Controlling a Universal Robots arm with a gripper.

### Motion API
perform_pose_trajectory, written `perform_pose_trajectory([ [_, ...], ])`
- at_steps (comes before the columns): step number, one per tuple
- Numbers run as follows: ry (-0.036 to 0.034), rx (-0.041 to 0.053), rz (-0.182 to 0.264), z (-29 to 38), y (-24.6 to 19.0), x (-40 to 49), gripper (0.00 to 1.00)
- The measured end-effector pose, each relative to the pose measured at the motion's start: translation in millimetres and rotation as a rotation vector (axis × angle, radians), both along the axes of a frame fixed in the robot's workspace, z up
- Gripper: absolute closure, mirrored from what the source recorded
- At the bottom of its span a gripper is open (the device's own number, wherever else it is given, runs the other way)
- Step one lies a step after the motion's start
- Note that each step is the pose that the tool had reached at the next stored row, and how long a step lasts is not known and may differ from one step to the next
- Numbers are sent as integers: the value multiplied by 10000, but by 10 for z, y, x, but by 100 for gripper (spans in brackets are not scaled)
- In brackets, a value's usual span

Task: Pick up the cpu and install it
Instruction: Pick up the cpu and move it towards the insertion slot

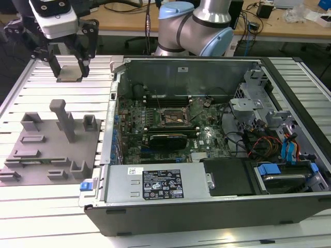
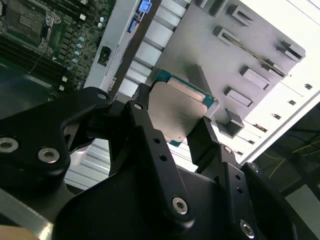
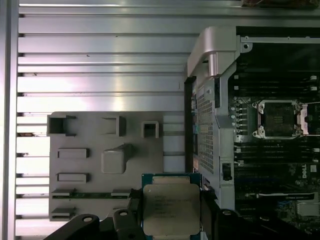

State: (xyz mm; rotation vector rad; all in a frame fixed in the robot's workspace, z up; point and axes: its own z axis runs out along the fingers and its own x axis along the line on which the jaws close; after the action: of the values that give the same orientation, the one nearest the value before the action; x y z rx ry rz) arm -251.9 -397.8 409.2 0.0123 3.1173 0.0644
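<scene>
tool (image 1: 69, 68) clamped on cpu (image 3: 171, 207), chip flat between fingers, held up off slatted desk (image 1: 41, 204) near grey fixture tray (image 1: 51, 155). open motherboard socket (image 1: 173, 118) lies well off toward exterior view's right, inside pc case. grip looks edge-on, not 100% sure tbh.
</scene>
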Motion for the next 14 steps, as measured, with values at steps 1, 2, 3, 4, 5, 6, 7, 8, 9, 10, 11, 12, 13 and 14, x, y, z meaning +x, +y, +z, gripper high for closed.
perform_pose_trajectory([
  [1,0,0,0,0,0,22,45],
  [2,0,0,0,0,0,49,45],
  [3,-1,1,0,-1,0,90,45],
  [4,-1,0,2,0,0,126,45],
  [5,-1,1,0,-1,0,155,45],
  [6,-1,1,0,-1,0,174,45],
  [7,0,0,0,0,0,206,45],
  [8,0,0,0,0,0,226,45],
  [9,-1,1,1,-1,0,255,45],
  [10,0,0,0,0,0,277,45],
  [11,0,0,1,0,0,309,45],
  [12,0,1,1,0,0,333,45],
  [13,-1,1,0,-1,0,353,45],
  [14,-1,1,0,-1,0,391,45],
])
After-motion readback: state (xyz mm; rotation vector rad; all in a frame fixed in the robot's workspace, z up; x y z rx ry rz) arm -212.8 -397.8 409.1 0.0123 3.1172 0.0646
